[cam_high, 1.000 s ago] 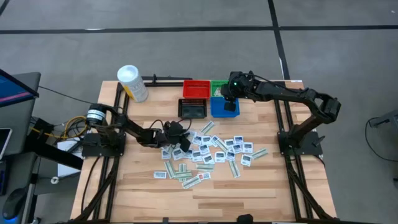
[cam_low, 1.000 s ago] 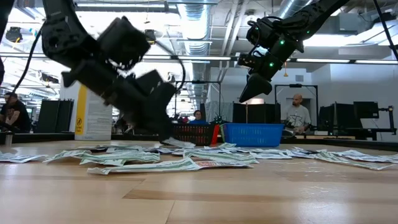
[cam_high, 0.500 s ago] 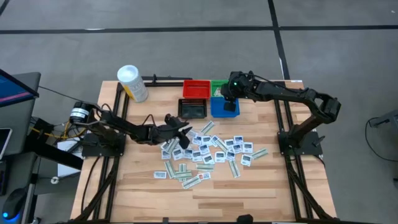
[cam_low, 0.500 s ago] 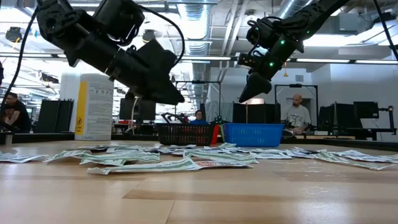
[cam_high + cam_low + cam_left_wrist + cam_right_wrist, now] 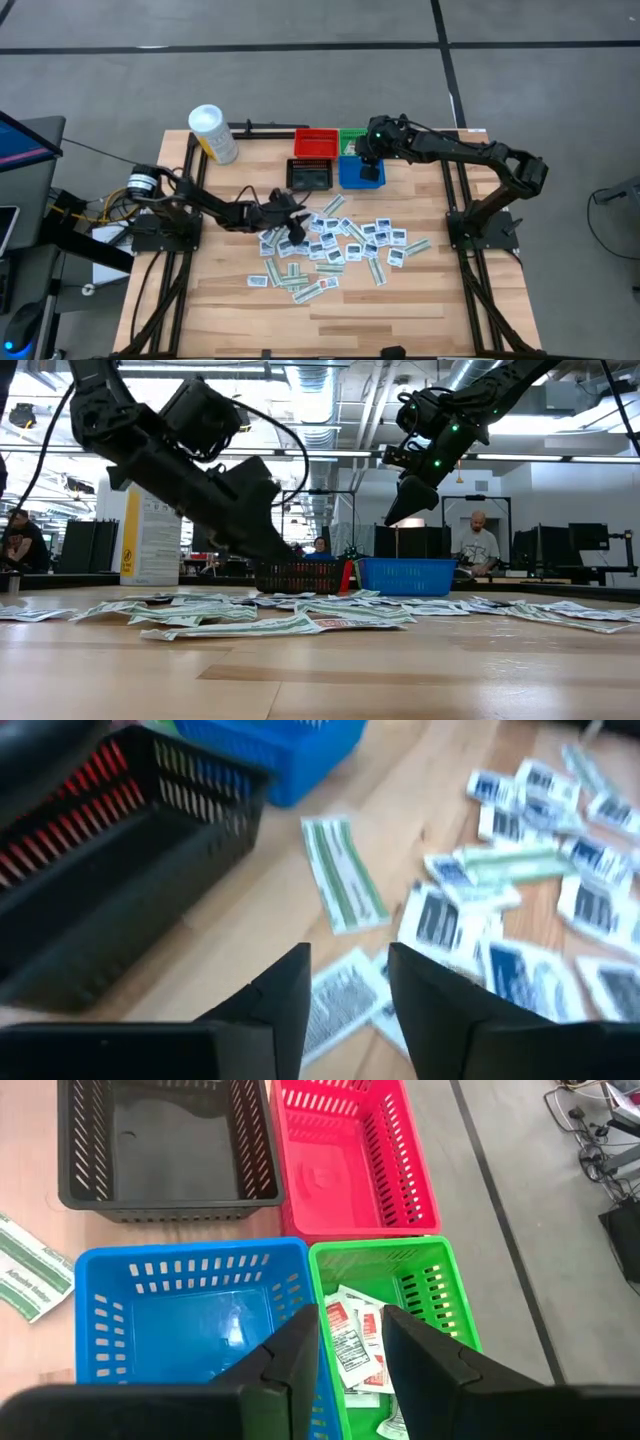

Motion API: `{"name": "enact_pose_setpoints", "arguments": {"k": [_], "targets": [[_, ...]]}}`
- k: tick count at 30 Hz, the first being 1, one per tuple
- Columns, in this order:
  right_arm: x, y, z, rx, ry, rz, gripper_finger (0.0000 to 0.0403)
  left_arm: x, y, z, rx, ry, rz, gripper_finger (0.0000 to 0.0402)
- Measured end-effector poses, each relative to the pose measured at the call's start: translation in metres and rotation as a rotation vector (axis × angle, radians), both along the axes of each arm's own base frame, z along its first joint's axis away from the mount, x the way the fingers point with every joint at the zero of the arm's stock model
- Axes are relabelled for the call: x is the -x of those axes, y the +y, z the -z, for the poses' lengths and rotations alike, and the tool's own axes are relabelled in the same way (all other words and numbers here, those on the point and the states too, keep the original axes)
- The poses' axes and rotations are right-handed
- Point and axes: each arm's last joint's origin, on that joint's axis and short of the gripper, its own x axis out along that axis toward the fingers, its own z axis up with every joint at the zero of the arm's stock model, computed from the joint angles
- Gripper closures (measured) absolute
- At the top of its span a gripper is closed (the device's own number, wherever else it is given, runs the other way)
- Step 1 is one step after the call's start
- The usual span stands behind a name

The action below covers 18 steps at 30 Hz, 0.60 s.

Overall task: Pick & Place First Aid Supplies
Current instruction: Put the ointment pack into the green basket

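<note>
Left tool, narrowly parted and empty, has dipped again toward the scattered packets; pickup is pending.

Small white and green-striped packets lie scattered flat mid-table, apparently overlapping.

A white cylindrical tub lies near four small plastic bins, red, green, black and blue, on a wooden table.
</note>
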Motion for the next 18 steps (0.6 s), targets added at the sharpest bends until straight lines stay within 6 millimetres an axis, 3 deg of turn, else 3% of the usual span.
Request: {"name": "enact_pose_setpoints", "arguments": {"k": [10, 18], "targets": [[0.000, 0.000, 0.000, 0.000, 0.000, 0.000, 0.0295, -0.009, -0.001, 0.005, -0.088, 0.048, 0.059, 0.0226], [0.000, 0.000, 0.000, 0.005, 0.003, -0.006, 0.0295, -0.009, -0.001, 0.014, -0.091, 0.085, 0.081, 0.0225]]}}
